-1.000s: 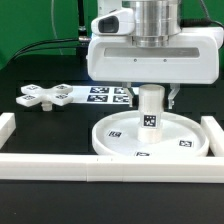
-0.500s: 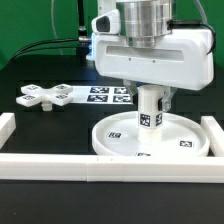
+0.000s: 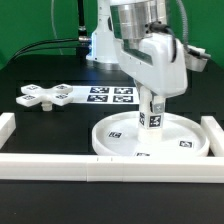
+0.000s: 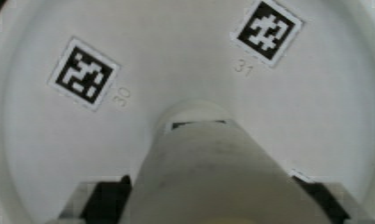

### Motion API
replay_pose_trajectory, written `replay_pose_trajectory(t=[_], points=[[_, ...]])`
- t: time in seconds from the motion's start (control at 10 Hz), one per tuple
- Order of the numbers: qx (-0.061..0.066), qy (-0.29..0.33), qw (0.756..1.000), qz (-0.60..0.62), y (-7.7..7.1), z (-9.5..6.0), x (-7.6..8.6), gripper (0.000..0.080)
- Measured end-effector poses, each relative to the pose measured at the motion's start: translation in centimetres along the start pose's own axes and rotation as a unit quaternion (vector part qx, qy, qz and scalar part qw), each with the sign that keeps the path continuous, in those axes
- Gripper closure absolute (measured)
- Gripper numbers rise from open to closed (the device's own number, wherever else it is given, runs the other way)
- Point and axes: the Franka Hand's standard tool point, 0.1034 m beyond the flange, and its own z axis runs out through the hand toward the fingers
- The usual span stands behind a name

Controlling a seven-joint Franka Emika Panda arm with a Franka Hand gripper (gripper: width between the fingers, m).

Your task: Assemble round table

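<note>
White plastic: one disc point(image 3: 126, 143), one leg point(image 3: 151, 108), one foot piece point(image 3: 44, 96).

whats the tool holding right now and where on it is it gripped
The tool holds the short cylindrical leg, with its fingers on opposite sides of the leg's upper end. The leg stands upright on the round disc.

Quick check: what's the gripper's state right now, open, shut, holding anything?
Gripper: closed on the short cylindrical leg, which stands upright on the round disc.
</note>
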Motion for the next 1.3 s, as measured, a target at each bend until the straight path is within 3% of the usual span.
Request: replay_pose_trajectory(t=[0.4,0.5,0.6,1.0,1.3], points=[[0.009,-0.003,0.996,0.085,-0.24,-0.10,0.16,0.0390],[0.008,-0.003,0.998,0.069,-0.21,-0.02,0.12,0.0345],[0.008,-0.003,0.998,0.068,-0.21,0.01,0.03,0.0195],[0.007,-0.001,0.996,-0.089,-0.17,0.11,-0.03,0.0153],[-0.001,0.006,0.961,-0.277,-0.54,-0.18,0.05,0.0150]])
